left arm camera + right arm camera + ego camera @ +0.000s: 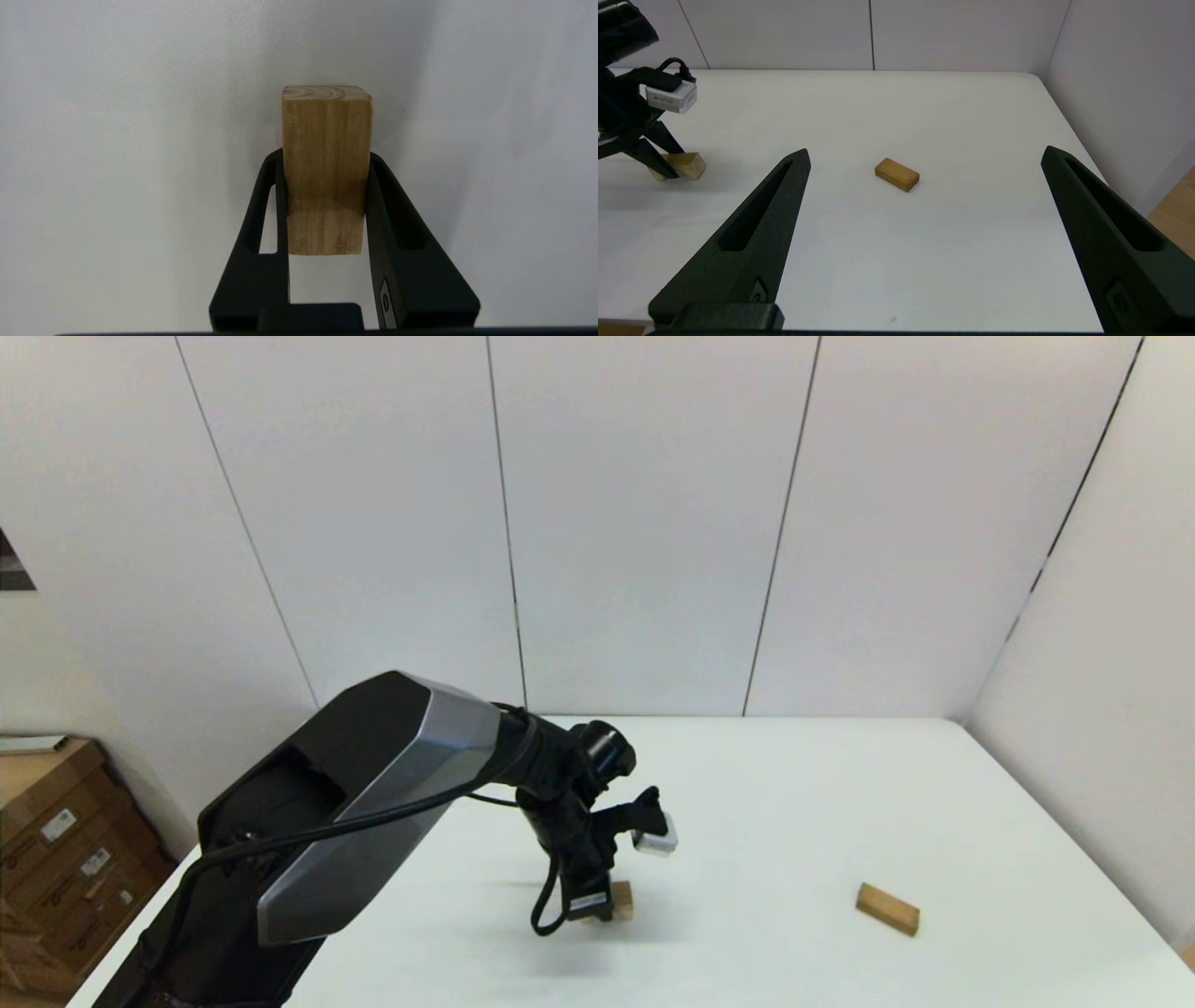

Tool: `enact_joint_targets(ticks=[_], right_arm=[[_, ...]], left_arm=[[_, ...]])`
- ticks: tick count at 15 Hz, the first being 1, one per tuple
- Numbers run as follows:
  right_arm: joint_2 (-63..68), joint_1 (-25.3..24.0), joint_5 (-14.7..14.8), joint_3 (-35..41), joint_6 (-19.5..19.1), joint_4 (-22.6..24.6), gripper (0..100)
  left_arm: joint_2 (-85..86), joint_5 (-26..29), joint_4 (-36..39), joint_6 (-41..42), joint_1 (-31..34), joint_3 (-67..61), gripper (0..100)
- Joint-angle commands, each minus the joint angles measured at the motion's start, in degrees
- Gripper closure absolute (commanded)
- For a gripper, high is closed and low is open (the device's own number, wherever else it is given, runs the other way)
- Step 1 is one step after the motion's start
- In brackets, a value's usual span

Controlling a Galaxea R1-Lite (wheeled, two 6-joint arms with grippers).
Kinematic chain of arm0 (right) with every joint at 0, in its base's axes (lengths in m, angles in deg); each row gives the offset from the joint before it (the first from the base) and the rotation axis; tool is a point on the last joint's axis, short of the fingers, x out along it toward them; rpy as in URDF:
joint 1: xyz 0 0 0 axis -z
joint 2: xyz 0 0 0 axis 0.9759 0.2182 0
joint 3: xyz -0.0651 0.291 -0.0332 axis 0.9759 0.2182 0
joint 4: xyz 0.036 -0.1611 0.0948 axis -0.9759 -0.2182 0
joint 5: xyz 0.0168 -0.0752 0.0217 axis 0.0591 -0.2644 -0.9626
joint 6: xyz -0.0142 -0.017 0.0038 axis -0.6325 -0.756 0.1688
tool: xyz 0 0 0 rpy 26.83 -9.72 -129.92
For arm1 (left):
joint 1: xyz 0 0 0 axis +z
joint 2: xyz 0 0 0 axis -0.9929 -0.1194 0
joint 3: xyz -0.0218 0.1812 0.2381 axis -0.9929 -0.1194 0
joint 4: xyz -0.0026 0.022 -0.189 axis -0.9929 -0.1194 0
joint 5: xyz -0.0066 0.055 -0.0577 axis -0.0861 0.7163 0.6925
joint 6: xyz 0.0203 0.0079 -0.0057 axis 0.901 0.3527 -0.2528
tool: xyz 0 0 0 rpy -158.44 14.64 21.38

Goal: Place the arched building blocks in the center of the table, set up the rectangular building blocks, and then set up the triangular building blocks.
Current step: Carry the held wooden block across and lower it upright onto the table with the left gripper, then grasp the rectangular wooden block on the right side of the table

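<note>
The arched block (326, 168) sits low at the desk (794, 803) surface, a bit left of the middle and toward the near edge, pinched between the left gripper (324, 205)'s two black fingers (261, 219). The notch isn't visible from the wrist view, just plain wood grain and an end face. It's solid wood, so probably stiff and light, won't squash, but the smooth sides could slip or twist if the squeeze is off-centre. Holding it across the flat sides near the middle, like now, looks like the sensible spot.

Off to the right lies the rectangular block (888, 908), flat on the desk and well apart from the arch. The right gripper (924, 242) hangs near the robot's side with its fingers spread wide, nothing in them. No triangular block shows anywhere.

There's a small white box (655, 840) on the left wrist with tiny lettering, too small to read. Cardboard boxes (65, 859) stand beyond the desk's left edge, and their labels are unreadable too.
</note>
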Motion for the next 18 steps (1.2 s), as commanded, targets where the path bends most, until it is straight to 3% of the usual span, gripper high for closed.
enact_joint_targets(ticks=[1,8,12,18], right_arm=[[0.07,0.0,-0.04,0.0,0.0,0.01,0],[0.07,0.0,-0.04,0.0,0.0,0.01,0],[0.07,0.0,-0.04,0.0,0.0,0.01,0],[0.07,0.0,-0.04,0.0,0.0,0.01,0]], left_arm=[[-0.04,0.33,-0.04,-0.25,0.01,0.4,0],[8.04,0.42,-0.75,-0.34,0.18,0.76,0],[27.29,0.95,-9.45,-1.66,2.99,-0.74,0],[59.37,-2.92,-10.68,-15.37,6.16,-12.34,0]])
